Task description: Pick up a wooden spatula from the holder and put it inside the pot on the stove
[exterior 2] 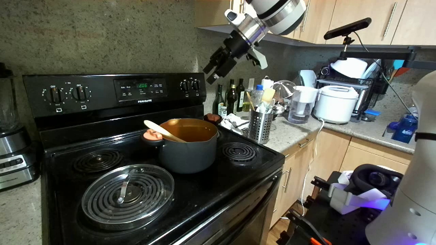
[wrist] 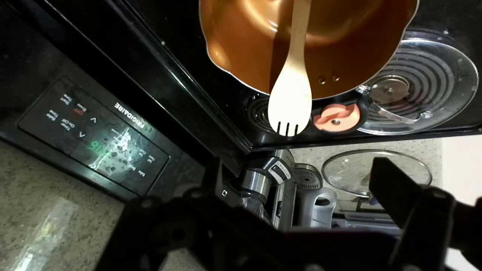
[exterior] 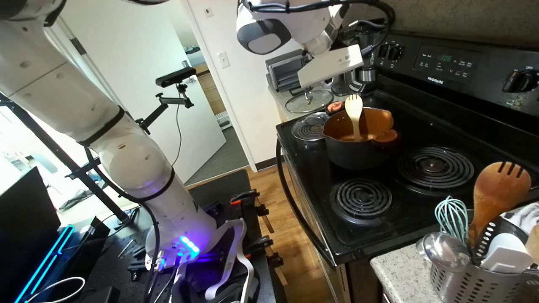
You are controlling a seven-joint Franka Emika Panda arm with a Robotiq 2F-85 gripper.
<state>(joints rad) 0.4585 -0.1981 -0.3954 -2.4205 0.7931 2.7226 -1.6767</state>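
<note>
The pale wooden spatula [exterior: 354, 110] stands tilted in the pot [exterior: 351, 153], handle end down inside and slotted blade over the rim. It also shows in an exterior view [exterior 2: 162, 130] and the wrist view [wrist: 290, 94]. The dark pot with orange inside [exterior 2: 187, 156] sits on the black stove [exterior 2: 218, 194]. My gripper [exterior 2: 209, 75] is in the air above the stove, apart from pot and spatula. In the wrist view its jaws [wrist: 297, 165] are wide apart with nothing between. The perforated metal holder [exterior: 476, 283] on the counter also shows in an exterior view [exterior 2: 261, 126].
The holder bears a browner slotted spoon [exterior: 499, 191], a teal whisk [exterior: 452, 216] and a ladle [exterior: 446, 252]. A clear lid [exterior 2: 127, 204] covers a front burner. Another glass lid [wrist: 376, 169] lies on the counter. The control panel [exterior 2: 143, 92] rises behind the stove; bottles [exterior 2: 232, 98] stand beside it.
</note>
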